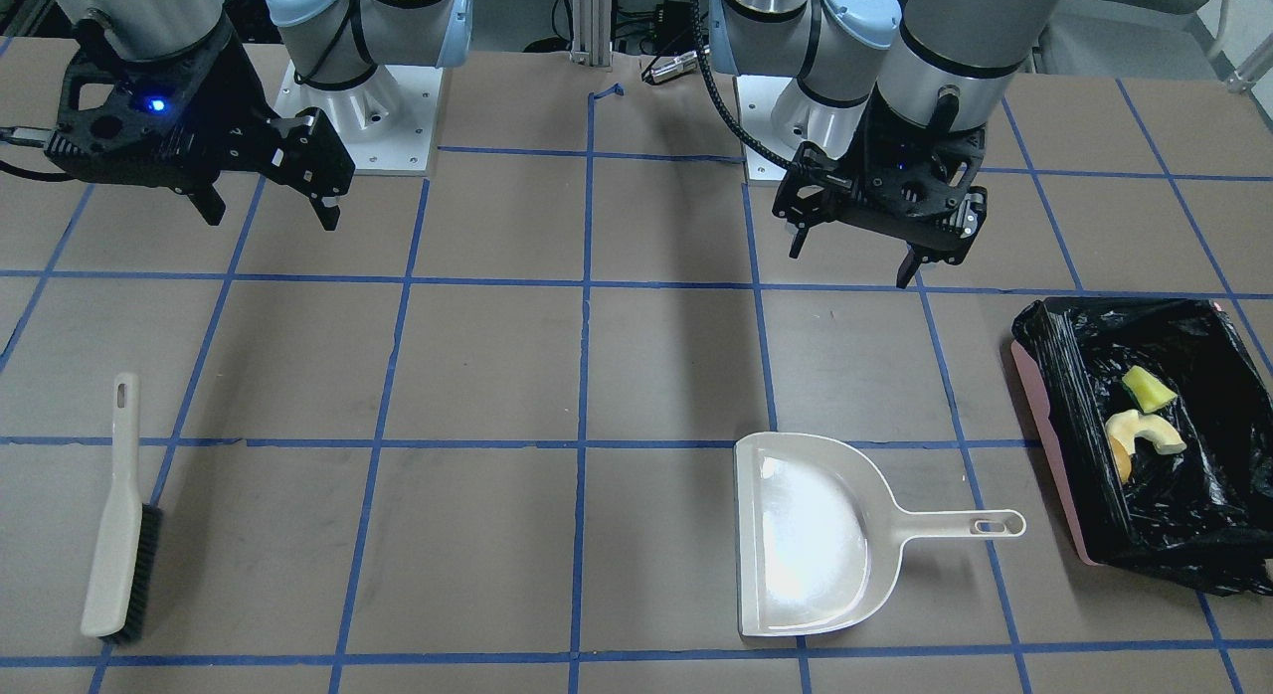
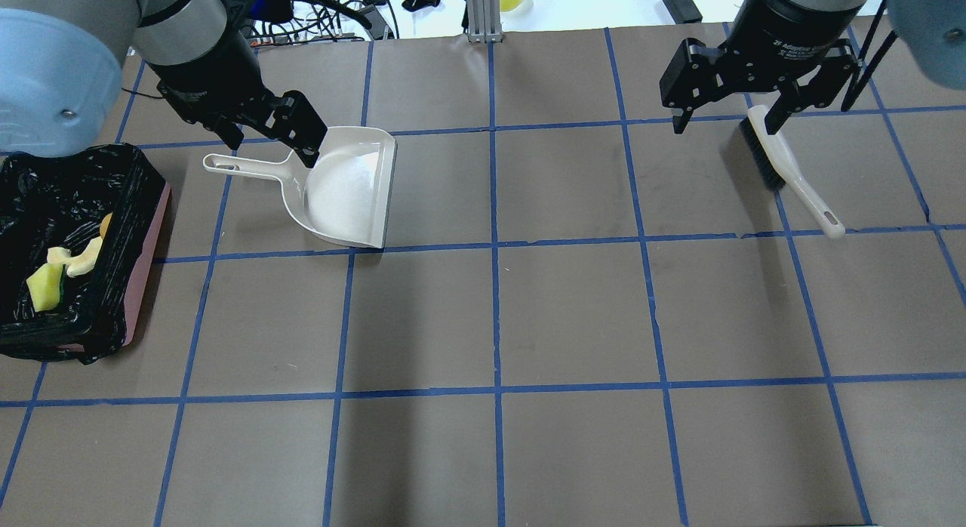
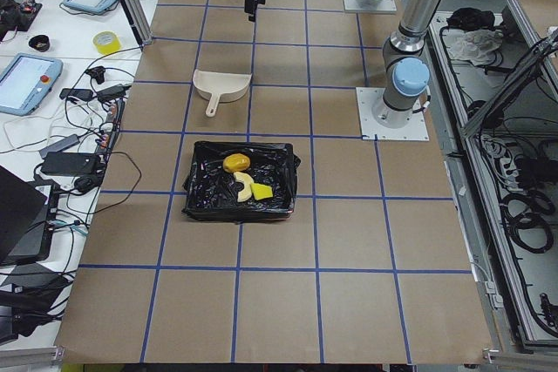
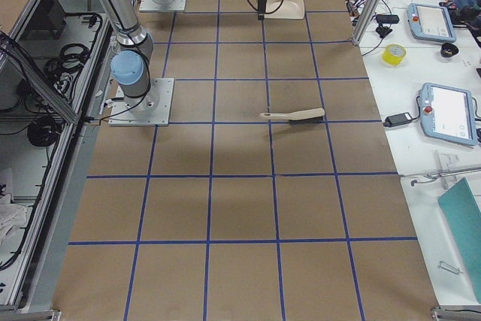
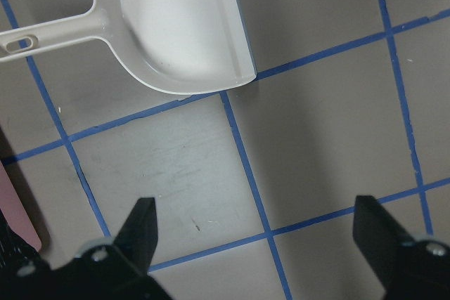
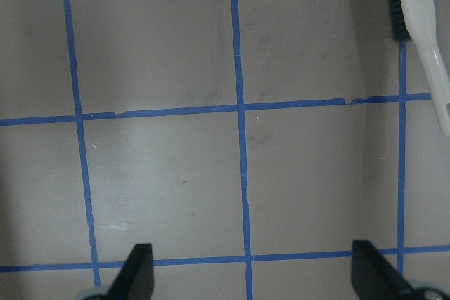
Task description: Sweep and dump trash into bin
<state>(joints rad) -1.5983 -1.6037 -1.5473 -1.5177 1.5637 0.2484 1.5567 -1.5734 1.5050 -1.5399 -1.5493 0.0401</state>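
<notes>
Seemingly I am finishing: the trash (image 1: 1144, 431) is lying in the bin (image 2: 147, 263) at my left (dustpan (image 1: 811, 535) and brush (image 1: 117, 535) resting on the counter (image 1: 477, 376)), my left hand (image 1: 852, 261) and right hand (image 1: 273, 217) hovering spread, empty.

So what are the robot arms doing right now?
Nothing is being held. Both the left gripper and the right gripper hang open above the table. The dustpan lies empty, the brush lies apart from it, and the three bits of trash sit inside the bin. The sweeping job looks done.
</notes>
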